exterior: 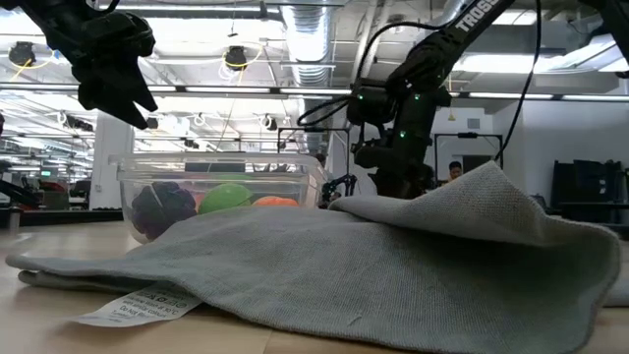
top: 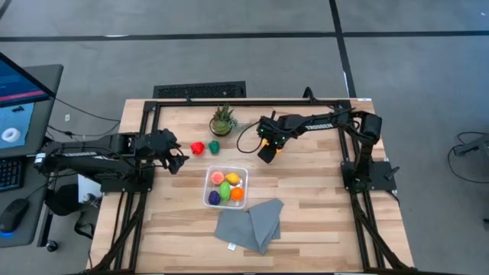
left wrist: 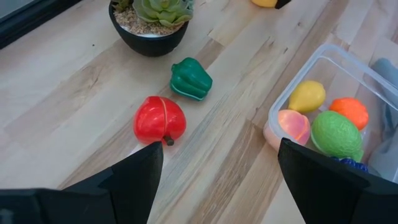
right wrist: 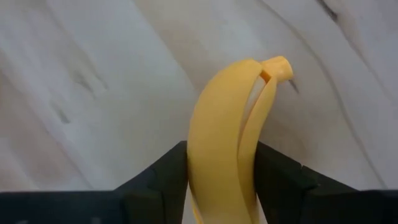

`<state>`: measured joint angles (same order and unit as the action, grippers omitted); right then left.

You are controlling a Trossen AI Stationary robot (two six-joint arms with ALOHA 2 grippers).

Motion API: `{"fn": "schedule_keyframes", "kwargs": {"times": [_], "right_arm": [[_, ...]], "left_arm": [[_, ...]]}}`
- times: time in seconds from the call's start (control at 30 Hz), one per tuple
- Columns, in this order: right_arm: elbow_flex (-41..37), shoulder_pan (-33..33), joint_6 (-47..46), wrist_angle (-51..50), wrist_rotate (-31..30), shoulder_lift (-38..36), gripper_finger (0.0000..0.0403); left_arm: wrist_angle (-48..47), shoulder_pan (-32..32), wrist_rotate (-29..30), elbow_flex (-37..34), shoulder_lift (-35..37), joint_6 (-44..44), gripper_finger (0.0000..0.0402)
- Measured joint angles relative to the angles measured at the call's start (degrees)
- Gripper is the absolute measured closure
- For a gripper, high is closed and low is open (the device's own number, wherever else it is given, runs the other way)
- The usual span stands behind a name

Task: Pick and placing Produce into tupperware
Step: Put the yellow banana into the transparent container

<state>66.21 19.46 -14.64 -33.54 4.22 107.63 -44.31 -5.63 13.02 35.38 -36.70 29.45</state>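
My right gripper [top: 267, 153] stands to the right of the potted plant, shut on a yellow toy banana [right wrist: 227, 130]. The clear square tupperware [top: 207, 180] sits mid-table. In it lie a yellow fruit [left wrist: 306, 96], an orange one [left wrist: 349, 112], a lime-green one [left wrist: 336, 134], a peach-pink one [left wrist: 289, 124] and a purple one [top: 214, 198]. A red fruit [left wrist: 160, 119] and a dark green pepper [left wrist: 191, 79] rest on the wood behind the tupperware. My left gripper [left wrist: 217, 186] hovers open near the red fruit, touching nothing. My right gripper pinches the banana's body [right wrist: 217, 174] between its two fingers [right wrist: 165, 171], one on each flank. The fingers come from above, slanting steeply down. The banana's stem end [right wrist: 278, 67] sticks out past the fingertips. Whether the banana is clear of the table I cannot tell.
A spiky green plant in a black pot [top: 222, 121] stands at the far middle, just behind the loose produce. A folded grey cloth [top: 248, 223] lies at the near side, touching the tupperware's near right corner. Bare wood stretches to the right of the cloth.
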Motion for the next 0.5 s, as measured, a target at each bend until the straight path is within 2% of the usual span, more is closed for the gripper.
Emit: {"fn": "schedule_keyframes", "kwargs": {"times": [0.23, 0.5], "right_arm": [[2.39, 0.04, 0.01, -1.45, 0.07, -0.15, 0.0227], [4.86, 0.04, 1.03, -5.91, 0.07, -0.15, 0.0206]], "left_arm": [[-0.32, -0.02, -0.24, 0.0, 0.0, -0.33, 0.0095], [-1.6, -0.01, -0.37, 0.0, 0.0, -0.35, 0.0095]]}}
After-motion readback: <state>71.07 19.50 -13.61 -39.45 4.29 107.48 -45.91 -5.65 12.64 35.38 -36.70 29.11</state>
